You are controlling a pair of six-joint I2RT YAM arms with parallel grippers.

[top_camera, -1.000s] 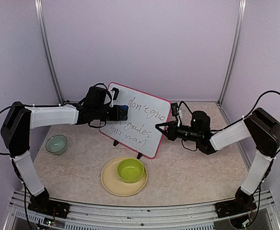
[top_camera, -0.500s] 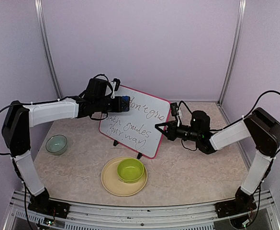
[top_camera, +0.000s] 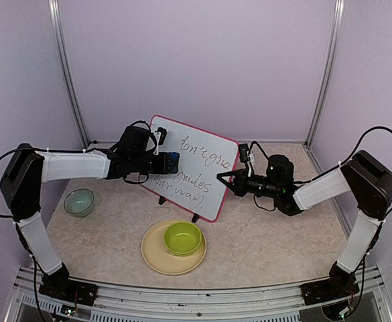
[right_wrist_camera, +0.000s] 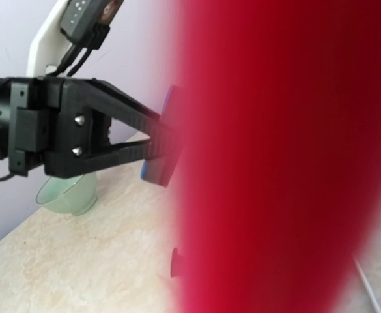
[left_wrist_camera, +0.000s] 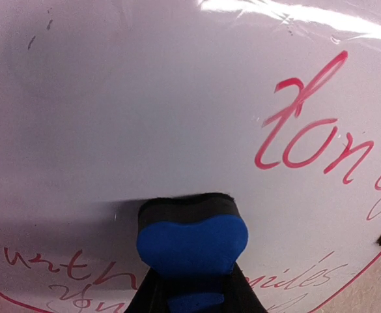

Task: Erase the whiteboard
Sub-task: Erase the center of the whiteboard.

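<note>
Top external view, from the table's left edge: small pale-green bowl, alone, well apart from everything else. Further right, left arm stretched toward the table's middle, left gripper closed narrowly on a blue eraser, pressing it flat against the face of the whiteboard. Seen from the left wrist: eraser's dark felt edge against the white surface, bare white above and to the left of it, red handwriting to the right and along the bottom, a few faint strokes near the upper left corner. In the top view again: whiteboard upright on two small black feet near the table's middle, turned at an angle, pink-red frame all round, upper left part blank, lines of cursive across the right and lower parts. Just in front of it, toward the near edge: yellow plate carrying a lime-green bowl, not touching the board. At the board's right edge, right gripper clamped shut on the red frame about halfway up, arm reaching in from the table's right side. From the right wrist: blurred red frame filling most of the picture, left gripper's black fingers and a sliver of the blue eraser beyond it, pale-green bowl on the table behind.
</note>
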